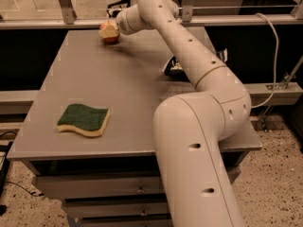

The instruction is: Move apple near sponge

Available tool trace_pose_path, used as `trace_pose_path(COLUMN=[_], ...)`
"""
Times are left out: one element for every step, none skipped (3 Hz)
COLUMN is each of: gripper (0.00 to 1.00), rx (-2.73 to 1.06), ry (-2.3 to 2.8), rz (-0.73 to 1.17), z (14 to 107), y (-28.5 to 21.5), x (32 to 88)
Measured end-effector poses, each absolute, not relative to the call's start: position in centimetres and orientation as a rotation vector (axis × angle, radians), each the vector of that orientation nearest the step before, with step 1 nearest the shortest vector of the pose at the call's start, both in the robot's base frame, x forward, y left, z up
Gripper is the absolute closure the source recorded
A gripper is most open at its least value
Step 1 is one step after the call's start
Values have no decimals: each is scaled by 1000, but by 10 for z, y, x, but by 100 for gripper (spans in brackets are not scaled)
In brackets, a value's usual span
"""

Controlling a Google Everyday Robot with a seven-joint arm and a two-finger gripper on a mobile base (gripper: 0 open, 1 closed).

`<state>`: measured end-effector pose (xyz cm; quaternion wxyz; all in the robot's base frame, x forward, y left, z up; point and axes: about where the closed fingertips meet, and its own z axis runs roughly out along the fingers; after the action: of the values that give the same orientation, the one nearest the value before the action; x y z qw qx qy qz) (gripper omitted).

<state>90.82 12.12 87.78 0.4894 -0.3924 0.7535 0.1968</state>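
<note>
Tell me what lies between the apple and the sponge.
Nothing: in the camera view, only bare table separates the apple, at the gripper by the far edge, from the sponge near the front.

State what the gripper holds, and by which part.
Cannot be told: the gripper covers the top of the apple at the far edge of the table.

The small red-orange apple (112,38) is at the table's (118,89) far left, mostly visible, with the gripper (109,31) at it, well apart from the flat, wavy-edged, green-over-yellow sponge (84,119) lying near-left.
</note>
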Motion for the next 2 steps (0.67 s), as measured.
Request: trace_pose_path(gripper=[83,100], rx=[-947,-965], ry=[1837,1769], rz=[476,526], z=[877,908], y=[115,104], x=[905,883])
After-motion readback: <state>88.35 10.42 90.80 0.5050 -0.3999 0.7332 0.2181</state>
